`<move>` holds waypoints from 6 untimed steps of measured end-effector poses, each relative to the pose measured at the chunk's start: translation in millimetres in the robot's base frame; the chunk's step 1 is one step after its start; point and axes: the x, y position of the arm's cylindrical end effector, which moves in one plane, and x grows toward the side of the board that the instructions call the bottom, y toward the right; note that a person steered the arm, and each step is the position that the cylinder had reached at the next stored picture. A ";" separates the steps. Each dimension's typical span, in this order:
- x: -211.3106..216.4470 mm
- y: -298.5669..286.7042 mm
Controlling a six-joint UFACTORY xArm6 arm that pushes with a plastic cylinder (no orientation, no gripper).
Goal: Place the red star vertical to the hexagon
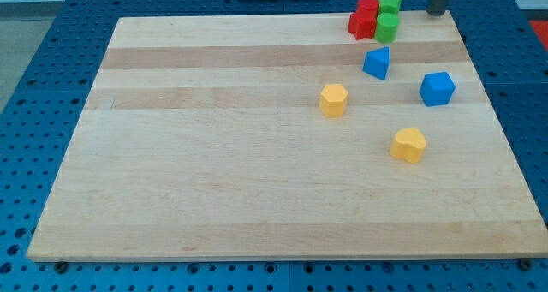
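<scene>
Two red blocks sit touching at the view's top right, one (pixel 368 5) behind the other (pixel 360 24); I cannot tell which is the star. The yellow hexagon (pixel 334 99) lies right of the board's middle, well below them. My tip (pixel 437 12) is at the board's top right edge. It is to the right of the red and green cluster and touches no block.
A green star (pixel 390 1) and a green cylinder (pixel 386 27) press against the red blocks' right side. A blue wedge-like block (pixel 377 62), a blue cube (pixel 437 88) and a yellow heart-like block (pixel 409 144) lie on the wooden board (pixel 214 155).
</scene>
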 end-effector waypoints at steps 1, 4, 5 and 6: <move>0.1 -0.1; 1.8 -100.2; 62.4 -158.4; 72.6 -153.8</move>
